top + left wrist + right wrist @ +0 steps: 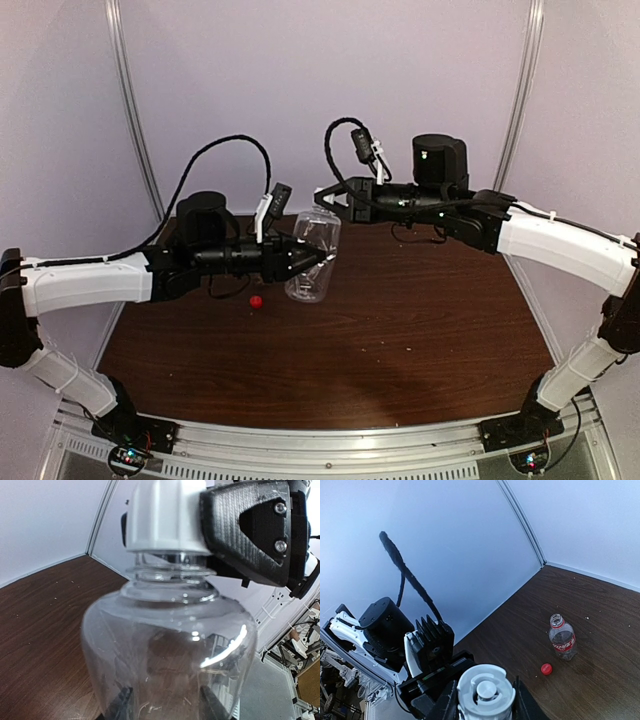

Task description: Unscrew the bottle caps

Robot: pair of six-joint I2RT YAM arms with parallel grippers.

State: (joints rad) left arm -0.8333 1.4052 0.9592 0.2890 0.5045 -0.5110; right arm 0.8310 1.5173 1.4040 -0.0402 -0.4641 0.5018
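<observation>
Top view: wide bottle (308,282), tilted, clamped in the left gripper (318,258). Right gripper (328,198) at the bottle's top end. Red cap (256,300) lying loose just left of the bottle.

Left wrist: white cap (165,517) on the wide bottle's neck, a right gripper finger (250,530) pressed against it.

Right wrist: right gripper closed around the white cap. Small bottle (563,637), open-mouthed, upright on the table (605,605), well apart from the wide bottle.

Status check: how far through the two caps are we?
Done: the red cap lies loose on the table near the small bottle, whose neck is open. In hand: the left gripper holds the wide bottle around its middle, and the right gripper is shut on its white cap, which sits on the neck. Left: twist that cap off.
</observation>
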